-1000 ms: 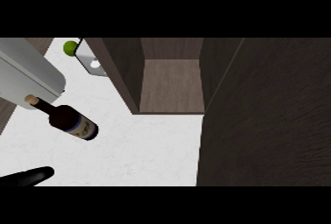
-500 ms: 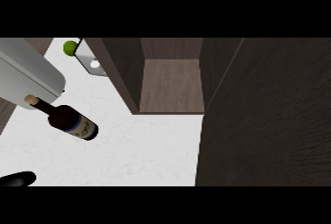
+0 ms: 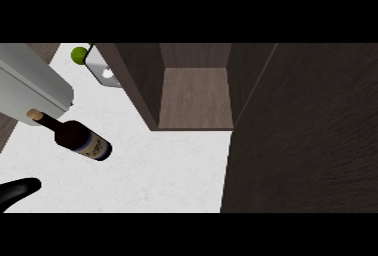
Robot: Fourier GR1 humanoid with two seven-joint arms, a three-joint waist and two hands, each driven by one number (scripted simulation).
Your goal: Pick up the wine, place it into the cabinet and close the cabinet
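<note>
Wine bottle [image 3: 81,142] on white counter [image 3: 162,180], left of open cabinet [image 3: 196,100], neck pointing up-left, cork end at edge of grey object [image 3: 33,85]. Dark cabinet door [image 3: 303,150] stands at right. Left hand [image 3: 18,192] at lower left edge, apart from bottle; open or closed, cannot tell. Right hand out of view.

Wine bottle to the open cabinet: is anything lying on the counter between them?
No. In the head view, only bare white counter lies between the wine bottle and the cabinet, which stands open at the front.
</note>
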